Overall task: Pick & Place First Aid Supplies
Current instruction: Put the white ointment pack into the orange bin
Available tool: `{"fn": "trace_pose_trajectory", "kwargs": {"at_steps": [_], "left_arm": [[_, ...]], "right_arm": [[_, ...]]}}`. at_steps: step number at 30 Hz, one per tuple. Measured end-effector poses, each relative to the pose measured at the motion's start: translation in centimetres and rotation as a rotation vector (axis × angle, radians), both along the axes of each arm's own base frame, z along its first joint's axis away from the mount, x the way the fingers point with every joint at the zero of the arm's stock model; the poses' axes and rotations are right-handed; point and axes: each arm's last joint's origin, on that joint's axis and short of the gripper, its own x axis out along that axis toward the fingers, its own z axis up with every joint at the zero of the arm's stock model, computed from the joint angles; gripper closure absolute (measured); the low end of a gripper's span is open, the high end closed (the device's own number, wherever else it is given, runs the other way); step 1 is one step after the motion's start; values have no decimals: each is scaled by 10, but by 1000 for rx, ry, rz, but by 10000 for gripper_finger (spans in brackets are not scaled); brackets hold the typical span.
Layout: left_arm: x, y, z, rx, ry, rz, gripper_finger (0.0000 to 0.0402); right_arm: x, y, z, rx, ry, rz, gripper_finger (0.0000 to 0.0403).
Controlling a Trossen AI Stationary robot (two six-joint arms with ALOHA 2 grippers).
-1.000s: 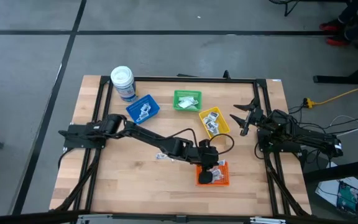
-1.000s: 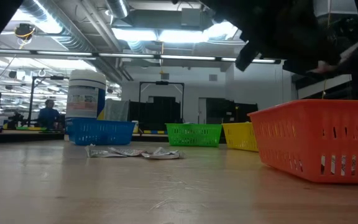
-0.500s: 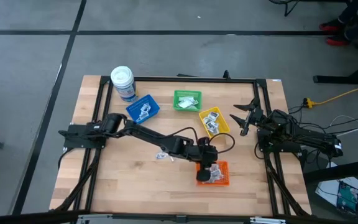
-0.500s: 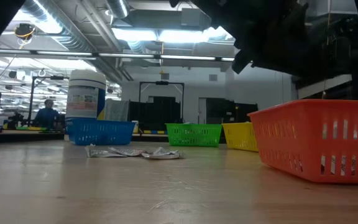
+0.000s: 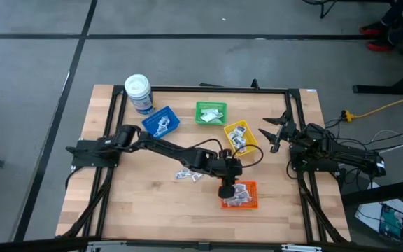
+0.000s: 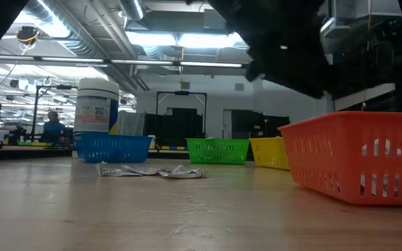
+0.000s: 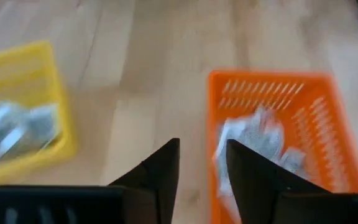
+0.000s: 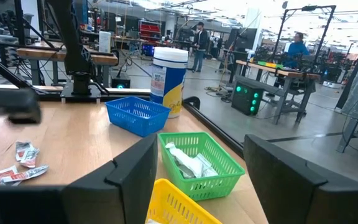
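Jar: white-lidded jar (image 5: pixel 138 92) stands at the counter's (image 5: pixel 128 210) far left corner, well apart from the work; no risk seen there.
Blue bin: blue bin (image 5: pixel 161 122) just beside the jar already holds a few packets; a low arm sweep toward it could nudge it.
Loose packets: first aid packets (image 5: pixel 186 174) lie flat on the bare counter, under the left arm's forearm. Being thin and flat, they would likely be hard to pinch; fingers coming down off-centre could slide one away or take two at once.
Green bin: green bin (image 5: pixel 210 113) holds packets, at the far middle.
Left gripper: left gripper (image 5: pixel 224 190) hovers at the far-left edge of the orange bin; in the left wrist view its fingers (image 7: pixel 160 168) stand parted with nothing between them, so they have let go.
Orange bin: orange bin (image 5: pixel 249 201) holds a heap of packets (image 7: pixel 253 138). The light basket could shift or tip if the fingers catch its wall on the way out.
Yellow bin: yellow bin (image 5: pixel 250 139) holds packets and sits between the two arms; either arm passing low could clip it.
Right gripper: right gripper (image 5: pixel 271 134) waits near the counter's right edge, fingers (image 8: pixel 124 171) spread wide and empty. Reaching in now could cross the left arm's path.
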Motion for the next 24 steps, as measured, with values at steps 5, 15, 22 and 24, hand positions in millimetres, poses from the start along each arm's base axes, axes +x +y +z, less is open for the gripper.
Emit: {"fn": "trace_pose_trajectory", "kwargs": {"at_steps": [5,15,22,24], "left_arm": [[-14,5,11,22,93,13,275],[-66,11,9,-6,233,122,277],[-109,18,-5,-10,297,187,281],[-119,18,-11,-1,324,182,283]], "right_arm": [[0,0,0,0,-1,1,166],[0,0,0,0,0,0,166],[0,0,0,0,0,0,166],[0,0,0,0,0,1,166]]}}
